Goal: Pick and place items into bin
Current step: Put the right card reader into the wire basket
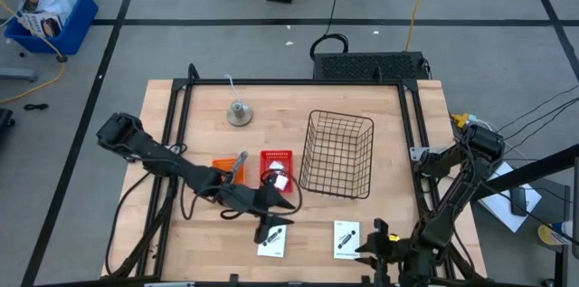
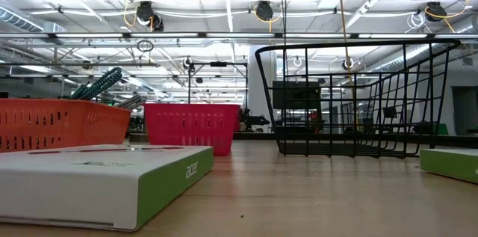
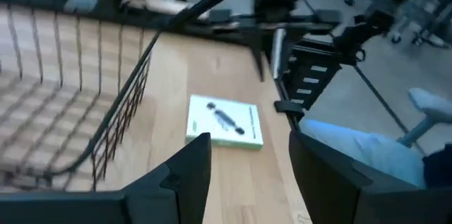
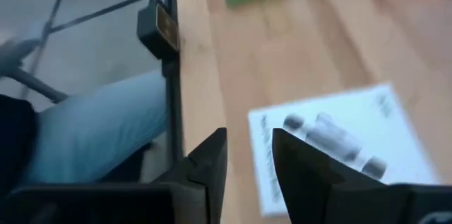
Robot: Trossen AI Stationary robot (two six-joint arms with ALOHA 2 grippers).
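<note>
Wooden surface (image 1: 199, 124), slatted, pale. Left hand (image 1: 270, 198) sits just in front of the small red plastic basket (image 1: 277, 162), fingers (image 3: 185, 174) parted, nothing between them. Small orange plastic basket (image 1: 224, 166) beside the red one holds slim tools, one with a teal handle (image 2: 99, 85), tilted over its rim. Two white flat boxes with black marks lie near the front edge, one (image 1: 271, 241) just below the left hand, the other (image 1: 346, 237) further right. Black wire basket (image 1: 337, 154) stands right of centre. Right hand (image 1: 374, 253) at the front edge beside the second box, fingers slightly apart, empty.

text: "acer" | on: green side edge of white box (image 2: 104, 181) | other print: unreadable
</note>
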